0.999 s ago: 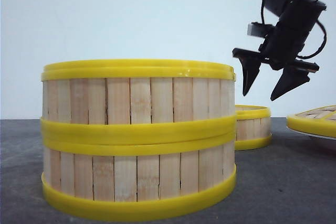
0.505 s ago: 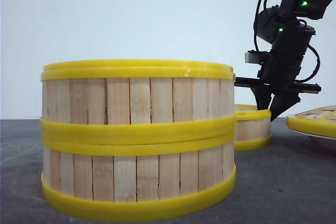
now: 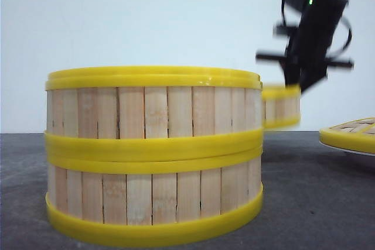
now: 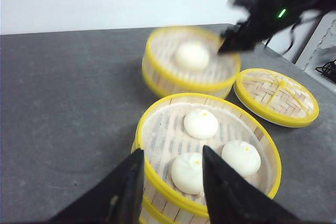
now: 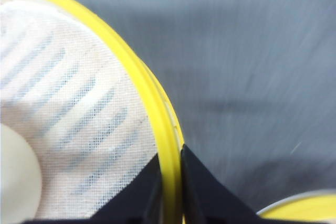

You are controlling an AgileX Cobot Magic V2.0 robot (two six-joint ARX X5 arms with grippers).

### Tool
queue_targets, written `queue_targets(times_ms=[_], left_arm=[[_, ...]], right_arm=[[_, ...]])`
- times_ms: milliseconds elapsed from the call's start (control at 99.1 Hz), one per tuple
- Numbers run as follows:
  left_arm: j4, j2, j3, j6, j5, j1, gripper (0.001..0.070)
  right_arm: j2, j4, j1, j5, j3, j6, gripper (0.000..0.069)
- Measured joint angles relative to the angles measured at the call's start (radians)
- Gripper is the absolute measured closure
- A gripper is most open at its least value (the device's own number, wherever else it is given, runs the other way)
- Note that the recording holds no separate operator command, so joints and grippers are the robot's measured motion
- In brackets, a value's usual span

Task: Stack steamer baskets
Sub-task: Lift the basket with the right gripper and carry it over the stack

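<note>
Dark grey table (image 3: 328,203): right gripper (image 5: 170,182) pinches the third basket's (image 3: 281,107) rim; keep it level, centre over the near stack (image 3: 153,156). Left gripper (image 4: 170,182) gapes empty.

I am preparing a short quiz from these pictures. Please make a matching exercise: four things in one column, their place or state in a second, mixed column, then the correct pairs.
1. third steamer basket
2. two-basket stack
3. woven lid
4. left gripper

A. open, above the stack
B. on the table, three buns in its top basket
C. off the table, rim pinched by the right gripper
D. beside the stack

1-C, 2-B, 3-D, 4-A
</note>
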Motion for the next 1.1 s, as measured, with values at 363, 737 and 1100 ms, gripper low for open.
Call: queue_targets(times_ms=[363, 737, 1100], left_arm=[[-0.046, 0.000, 0.000, 0.007, 0.001, 0.000, 0.0513], [-0.046, 0.000, 0.000, 0.008, 0.018, 0.000, 0.0513], [-0.068, 0.000, 0.000, 0.008, 0.051, 0.000, 0.0513]], right_arm=[[-0.324, -0.236, 0.038, -0.126, 0.139, -0.135, 0.0666], [-0.398, -0.441, 0.225, -0.172, 0.138, -0.234, 0.0666], [-0.341, -0.427, 0.382, -0.185, 0.088, -0.248, 0.0666]])
